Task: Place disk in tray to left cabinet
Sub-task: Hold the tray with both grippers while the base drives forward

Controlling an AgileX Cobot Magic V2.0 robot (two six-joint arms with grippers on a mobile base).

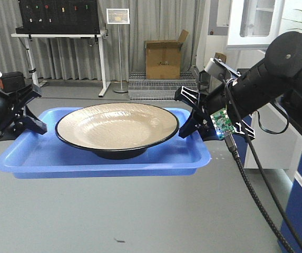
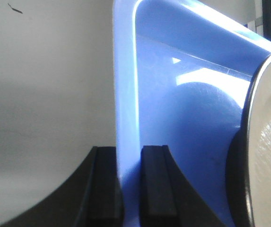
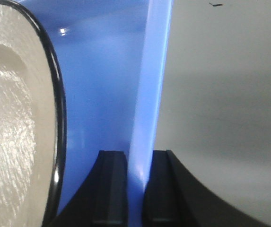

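Left pincer (image 1: 37, 109): clamped on short end wall of tray (image 1: 103, 158), one pad each side. Right pincer (image 1: 189, 113): same grip on opposite wall. You have tray level between both. Disk (image 1: 116, 125) sits in tray midway between pincers, rim near each inner finger, not touching. Cardboard box (image 1: 163, 58) well behind right pincer.

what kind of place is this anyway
Most likely a robotics lab or workshop: a white standing workbench carrying a black equipment rack, a cardboard box and a metal step platform, and grey curtains across the back wall.
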